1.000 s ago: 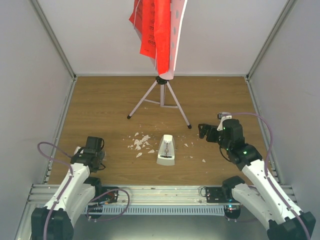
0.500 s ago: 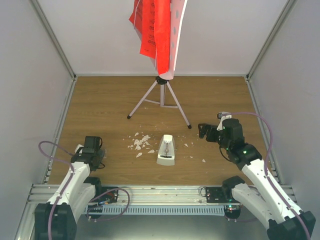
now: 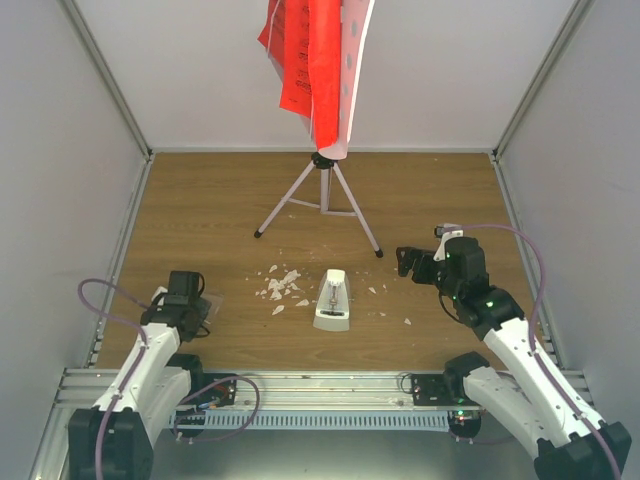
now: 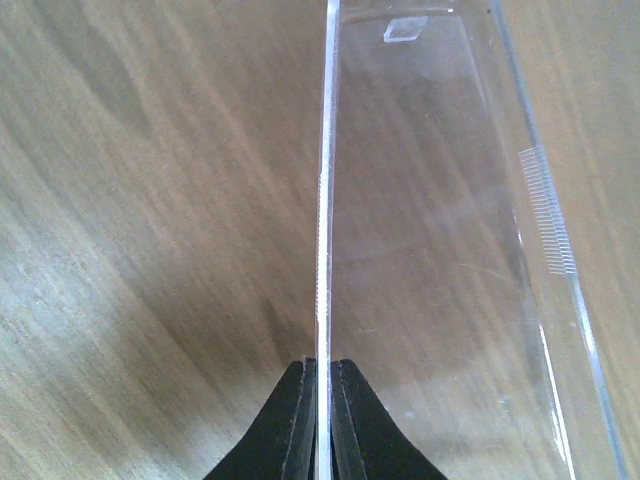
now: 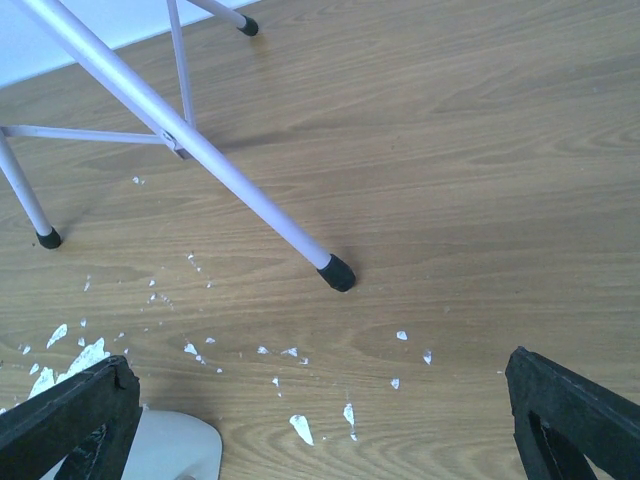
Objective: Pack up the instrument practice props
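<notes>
Down at lower left of the overhead view, the left gripper (image 4: pixel 322 385) pinched the thin edge of a clear plastic panel (image 4: pixel 430 250), a narrow hold that looked liable to slip or flex. White crumbs (image 3: pixel 280 285) lay just left of the metronome (image 3: pixel 333 300) at centre. Behind it, the music stand (image 3: pixel 322 160) carried red sheets (image 3: pixel 305 60) up to the top edge. At right, the right gripper (image 3: pixel 405 262) gaped wide and empty near 1 tripod leg, where a nudge could topple the stand.

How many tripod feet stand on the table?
3: near foot in the middle of the right wrist view, left foot at its left edge, far foot at its top. None hidden.
</notes>
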Robot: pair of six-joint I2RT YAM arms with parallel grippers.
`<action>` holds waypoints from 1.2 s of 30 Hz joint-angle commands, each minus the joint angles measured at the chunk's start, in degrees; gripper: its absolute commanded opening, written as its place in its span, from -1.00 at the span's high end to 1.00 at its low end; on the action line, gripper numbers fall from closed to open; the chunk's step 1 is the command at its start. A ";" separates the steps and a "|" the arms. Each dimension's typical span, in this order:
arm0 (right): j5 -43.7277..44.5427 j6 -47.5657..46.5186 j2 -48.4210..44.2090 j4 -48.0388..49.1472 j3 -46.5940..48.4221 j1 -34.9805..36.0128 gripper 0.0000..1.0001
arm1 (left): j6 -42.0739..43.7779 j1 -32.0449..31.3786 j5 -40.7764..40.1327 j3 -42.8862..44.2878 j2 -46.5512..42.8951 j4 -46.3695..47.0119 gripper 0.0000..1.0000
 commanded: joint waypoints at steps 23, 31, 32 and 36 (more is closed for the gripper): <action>-7.35 -2.78 -11.10 2.53 3.82 -0.65 -0.99 | 29.11 0.40 28.47 17.08 -6.06 12.03 0.96; -17.91 -4.05 -11.65 6.25 4.56 -0.64 -0.99 | 34.41 -7.11 44.81 18.51 -2.53 21.13 0.95; -18.95 -3.81 -11.67 6.61 4.57 -0.66 -0.99 | 34.70 -8.75 45.43 18.81 -2.58 21.86 0.95; -24.03 -2.19 -11.76 8.74 4.96 -0.62 -0.99 | 33.45 -17.37 47.46 20.02 -1.98 26.57 0.96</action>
